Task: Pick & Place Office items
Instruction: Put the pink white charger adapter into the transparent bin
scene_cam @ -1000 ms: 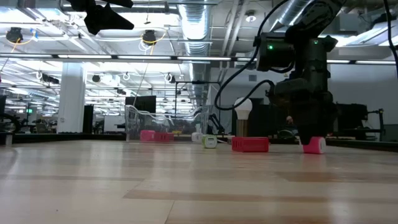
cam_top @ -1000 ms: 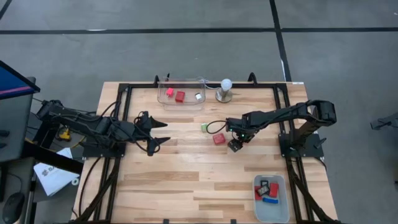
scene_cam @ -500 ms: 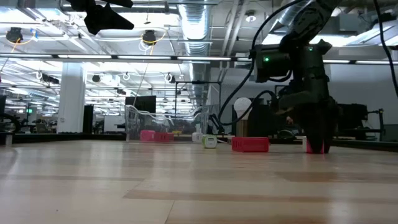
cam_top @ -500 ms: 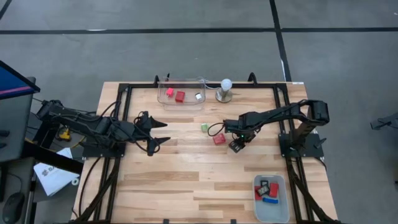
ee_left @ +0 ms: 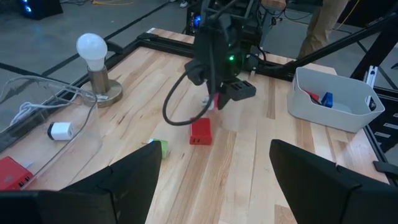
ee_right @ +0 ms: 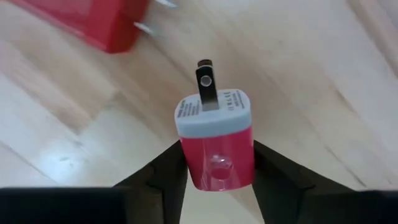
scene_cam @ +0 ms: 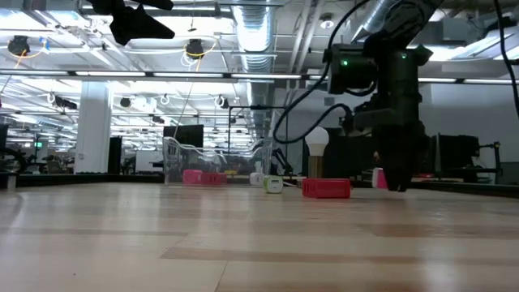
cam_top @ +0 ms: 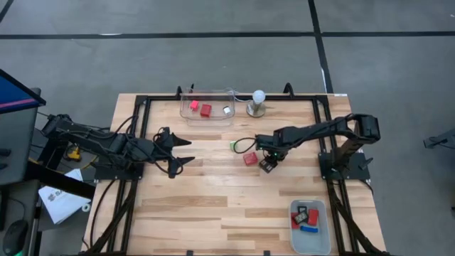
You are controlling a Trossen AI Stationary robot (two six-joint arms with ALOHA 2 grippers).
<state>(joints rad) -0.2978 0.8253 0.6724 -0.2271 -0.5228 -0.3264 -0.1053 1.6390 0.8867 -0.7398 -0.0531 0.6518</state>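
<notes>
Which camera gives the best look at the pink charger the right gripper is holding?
The right wrist view: the pink charger fills it, clamped between the right gripper fingers. The low and left wrist views show only a pink sliver; in the high view the gripper hides it.

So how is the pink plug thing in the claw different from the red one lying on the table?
The pink charger is clamped between the right gripper's fingers and lifted off the wood; the red charger lies loose on the table. The pink one has a pale grey-white face around its prongs; the red one looks red all over. Both are small, blocky plug-in adapters with metal prongs.
</notes>
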